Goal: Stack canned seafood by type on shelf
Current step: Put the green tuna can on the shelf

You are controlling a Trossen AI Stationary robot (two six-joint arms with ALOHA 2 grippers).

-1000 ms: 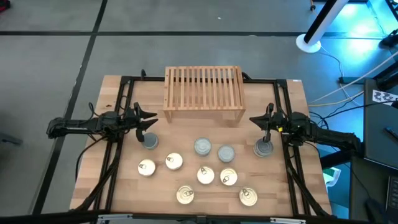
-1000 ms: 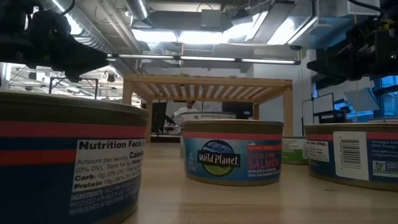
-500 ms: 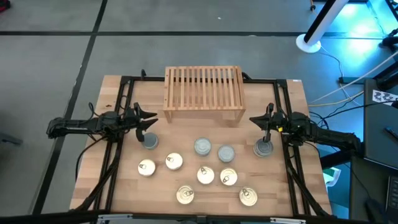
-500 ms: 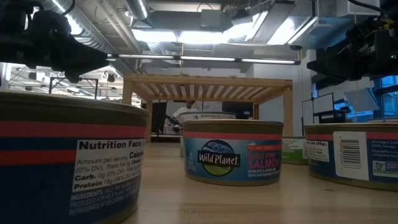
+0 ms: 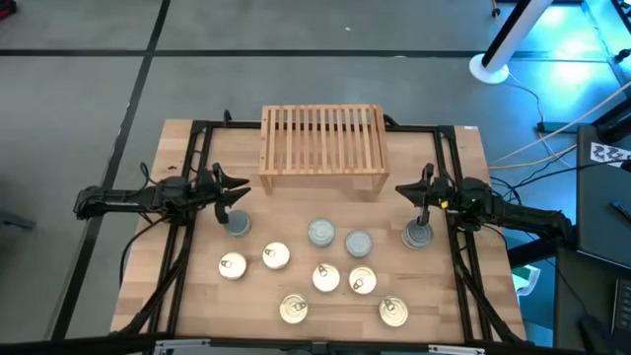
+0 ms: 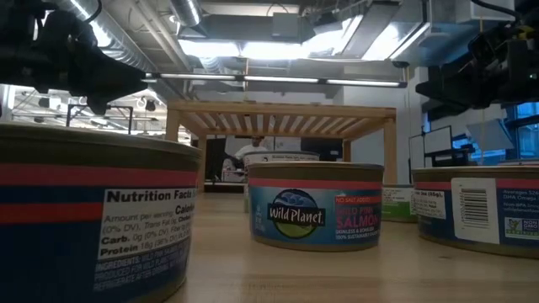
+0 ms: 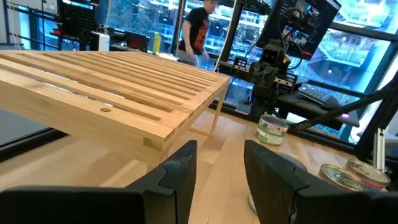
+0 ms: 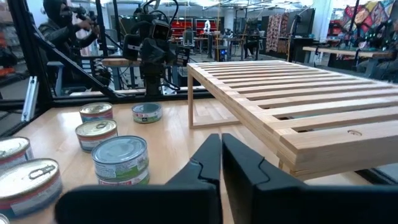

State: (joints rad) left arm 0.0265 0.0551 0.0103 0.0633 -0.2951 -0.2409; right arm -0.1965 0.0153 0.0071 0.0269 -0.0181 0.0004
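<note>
More than ten short round tins (image 5: 325, 277) are left loose at 6 o'clock of the bare slatted light-wood shelf (image 5: 322, 148), unsorted, while the left gripper (image 5: 240, 188) is held part-open and empty and the right gripper (image 5: 402, 190) nearly closed and empty.

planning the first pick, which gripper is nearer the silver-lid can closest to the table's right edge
Right. The right gripper hovers just behind that can; the left gripper is across the table, by another silver-lid can.

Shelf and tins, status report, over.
Left pincer open, right pincer shut, both empty, hovering either side of shelf. Shelf top bare; all tins on table. Nothing blocking the shelf.
</note>
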